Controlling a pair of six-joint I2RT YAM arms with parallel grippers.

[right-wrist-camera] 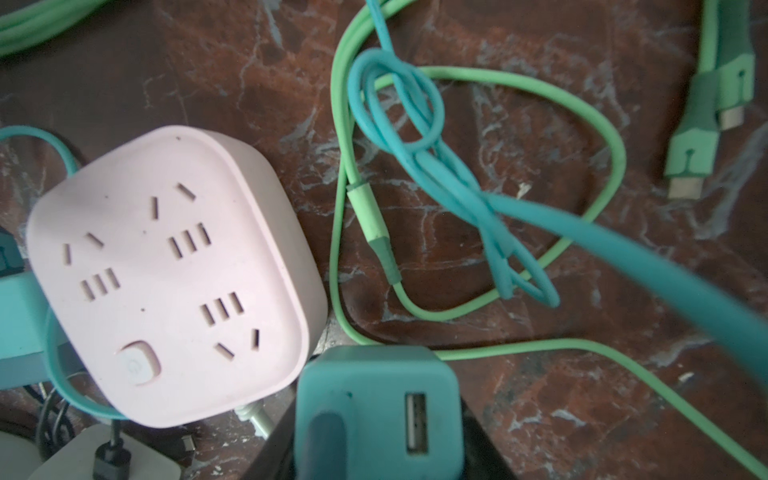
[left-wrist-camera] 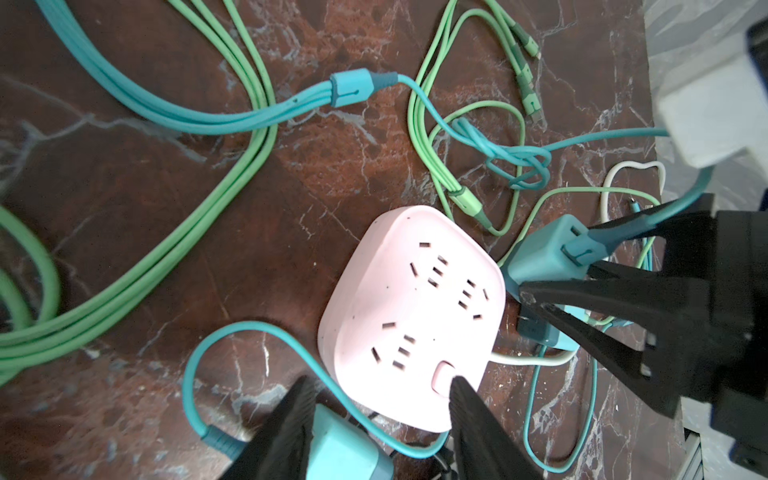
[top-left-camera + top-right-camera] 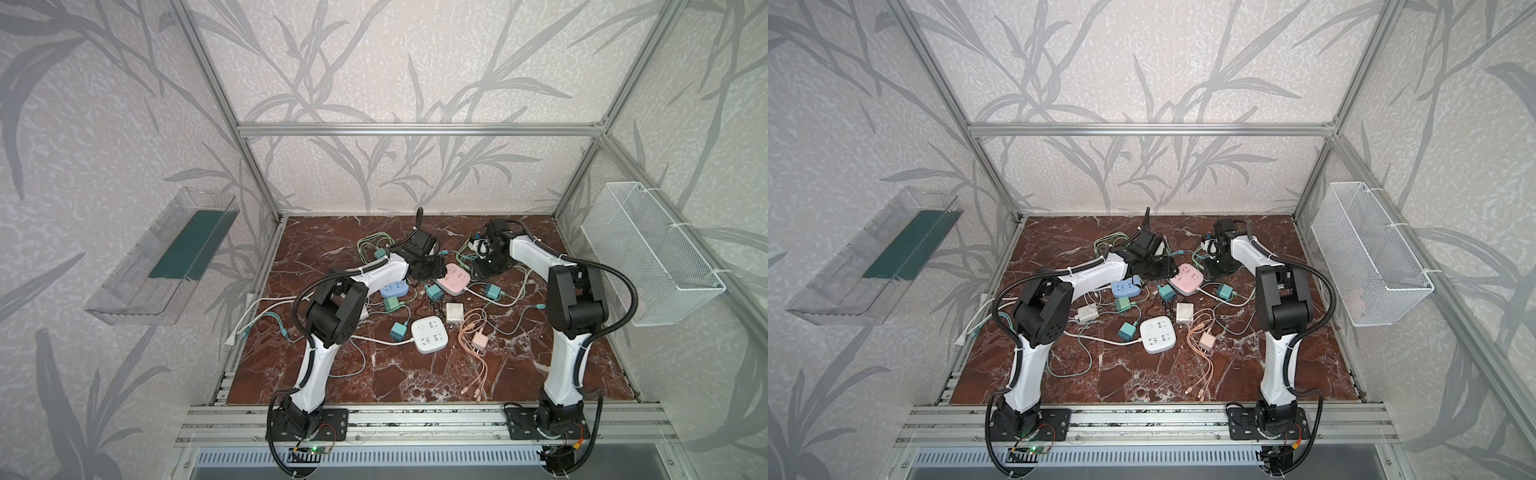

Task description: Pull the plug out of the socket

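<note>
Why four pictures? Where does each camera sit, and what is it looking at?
Top views: stereo pair high in front, looking down on the table; left arm, right arm whole.
Left wrist: above the pink socket; own fingers at the edge, right gripper too.
Right wrist: above the same socket; the teal plug in its grip.
Shared: both wrist views show socket and plug.

Both top views look steeply down from high above the front edge, side by side, taking in the whole desk (image 3: 395, 374), while each wrist camera hangs close over the pink socket (image 2: 409, 316), which all four views share, from differing sides.
</note>
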